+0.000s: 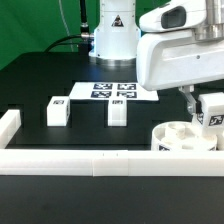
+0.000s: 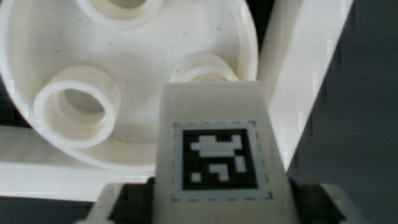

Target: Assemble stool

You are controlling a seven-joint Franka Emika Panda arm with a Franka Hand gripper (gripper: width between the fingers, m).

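Observation:
The round white seat [image 1: 184,136] lies at the exterior view's right, against the front rail, sockets up. My gripper [image 1: 208,112] is shut on a white block leg [image 1: 212,108] with a tag and holds it just above the seat's far right rim. In the wrist view the held leg [image 2: 217,140] stands between my fingers [image 2: 128,205] and points at the seat [image 2: 107,60], whose round sockets [image 2: 79,103] show. Two more tagged legs stand on the black table: one [image 1: 57,111] at the left, one [image 1: 117,110] in the middle.
The marker board [image 1: 112,92] lies flat behind the loose legs, in front of the arm's base. A long white border rail [image 1: 100,159] runs along the front, with a short rail [image 1: 9,128] at the exterior view's left.

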